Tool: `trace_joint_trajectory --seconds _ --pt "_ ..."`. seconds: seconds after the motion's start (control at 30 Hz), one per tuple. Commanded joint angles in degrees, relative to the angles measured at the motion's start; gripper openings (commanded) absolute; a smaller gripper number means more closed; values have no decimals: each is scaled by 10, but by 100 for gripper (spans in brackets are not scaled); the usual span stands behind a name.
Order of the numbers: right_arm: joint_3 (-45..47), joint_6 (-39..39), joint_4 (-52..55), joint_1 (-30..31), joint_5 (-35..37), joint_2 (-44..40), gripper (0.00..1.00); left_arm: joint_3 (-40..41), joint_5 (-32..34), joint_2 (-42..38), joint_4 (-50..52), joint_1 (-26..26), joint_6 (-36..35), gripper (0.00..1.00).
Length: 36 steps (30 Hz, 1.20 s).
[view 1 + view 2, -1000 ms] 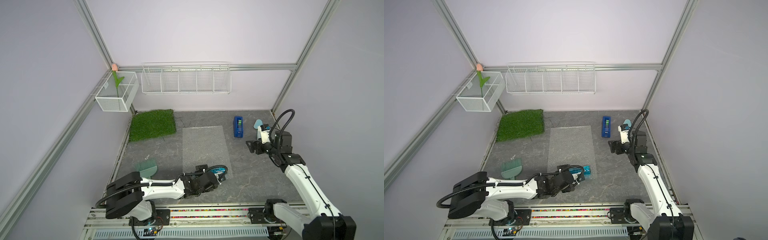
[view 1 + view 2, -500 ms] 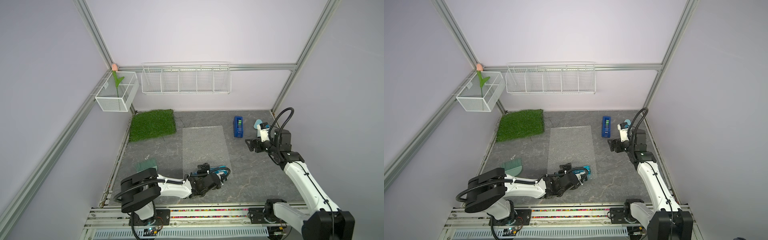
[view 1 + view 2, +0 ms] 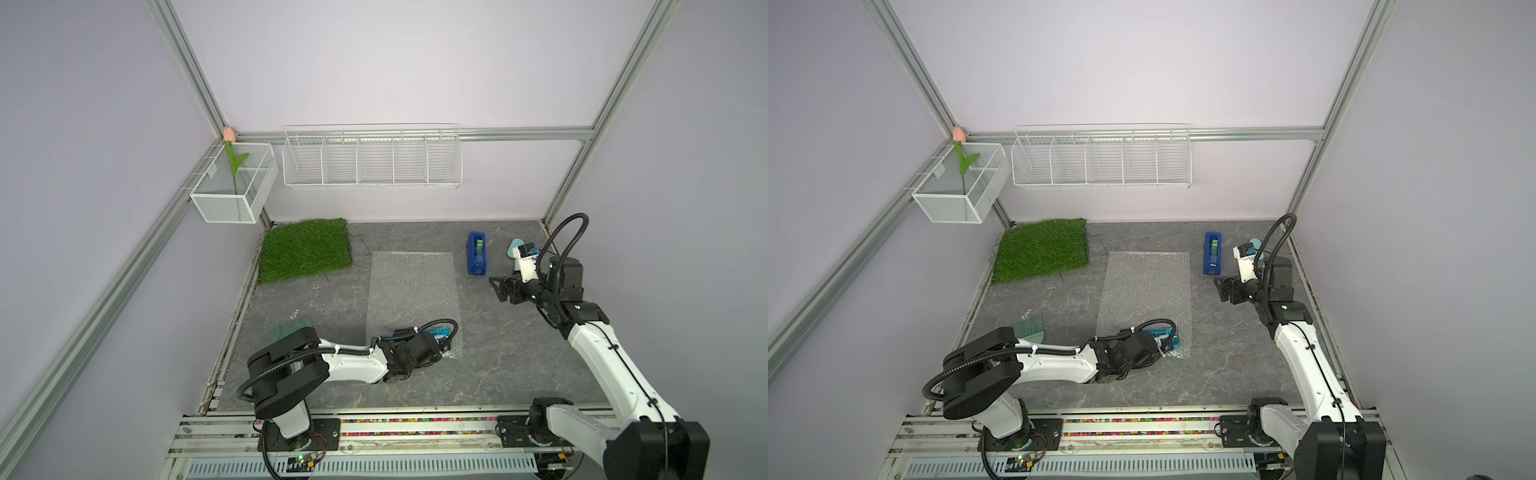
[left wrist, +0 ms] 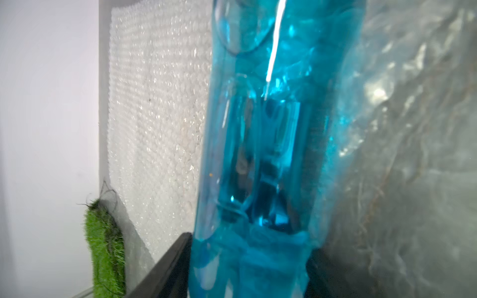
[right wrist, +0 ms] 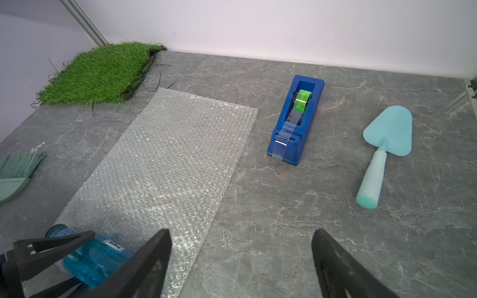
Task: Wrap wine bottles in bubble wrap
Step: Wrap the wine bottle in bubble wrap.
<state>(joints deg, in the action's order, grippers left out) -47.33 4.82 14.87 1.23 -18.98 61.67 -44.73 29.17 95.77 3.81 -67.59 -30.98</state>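
Lying on the sheet: wine bottle (image 3: 438,331), on its side, crosswise at the near end of the bubble wrap (image 3: 411,286), toward the sheet's right edge; blue liquid shows plainly in both top views.
Bubble wrap: flat on the grey table (image 3: 519,365), long axis running front to back; in the left wrist view one part is lifted and creased against the bottle's side.
Left arm: stretched low and nearly level from its base at the front left; forearm points to the right, wrist set at the sheet's near end.
Left gripper (image 3: 441,340): straddles the bottle; in the left wrist view a dark finger (image 4: 167,268) lies against each side of the bottle, so it reads as clamped on it.
Right arm: rises from its base at the front right, forearm slanting up and back, wrist bent inward toward the sheet.
Right gripper (image 5: 240,232): jaws spread wide, nothing between them; hangs above bare table, right of the sheet and just in front of the tape dispenser (image 3: 476,258).
Trowel (image 5: 387,136): pale blue, flat on the table right of the dispenser.
Grass mat (image 3: 305,249): back left corner.
Brush (image 3: 1029,327): green, front left, beside the left arm.
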Motion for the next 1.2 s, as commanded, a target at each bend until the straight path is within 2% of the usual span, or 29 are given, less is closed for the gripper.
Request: trace_joint_trajectory --seconds 0.0,0.3,0.47,0.63,0.8,1.0,1.17 --pt "11 26 -18 4 -19 -9 88 -20 -57 24 93 18 4 56" --pt "6 138 27 65 -6 -20 88 -107 -154 64 199 67 5 52" --pt "18 209 62 78 9 -64 88 -158 -259 61 267 112 3 49" --pt "46 351 125 110 5 -131 88 -222 -370 84 351 151 -23 42" --pt "75 480 196 206 28 -154 88 -277 -423 136 417 171 -46 34" --pt "124 532 171 317 79 -185 88 -365 -505 197 505 202 -67 22" --pt "170 553 91 402 131 -173 88 -445 -546 257 598 215 -97 21"
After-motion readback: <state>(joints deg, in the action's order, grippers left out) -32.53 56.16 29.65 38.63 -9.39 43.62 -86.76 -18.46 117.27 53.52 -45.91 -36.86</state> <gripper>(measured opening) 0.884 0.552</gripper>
